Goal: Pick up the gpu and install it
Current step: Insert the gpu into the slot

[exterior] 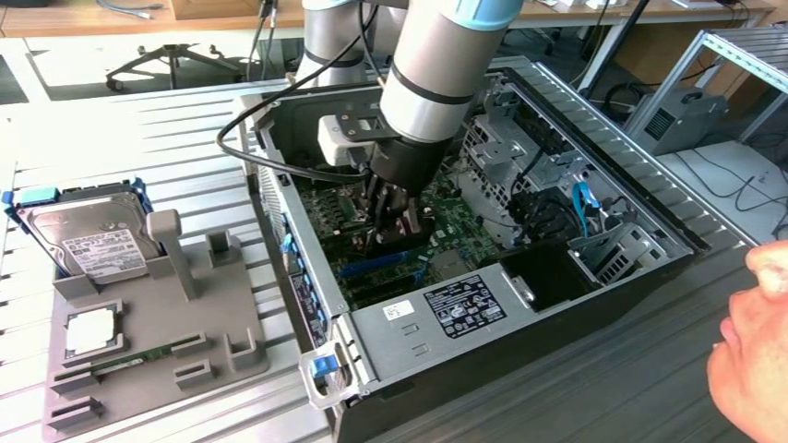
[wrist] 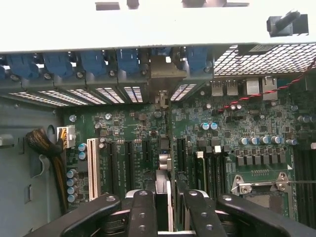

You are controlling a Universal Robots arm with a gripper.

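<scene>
Inside the open computer case (exterior: pixel 493 305), gripper (exterior: pixel 391 231) is closed on the gpu (wrist: pixel 165 197), holding it edge-on, upright over the motherboard (wrist: pixel 148 143) slots. Hard drive (exterior: pixel 92 240) sits on the gray holder (exterior: pixel 161 360) outside.

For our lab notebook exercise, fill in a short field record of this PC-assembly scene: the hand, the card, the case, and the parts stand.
hand: inside the open computer case, above the motherboard
gpu: gripped edge-on between the fingers, upright over the expansion slots
parts stand: on the exterior view's left, holding a hard drive
</scene>
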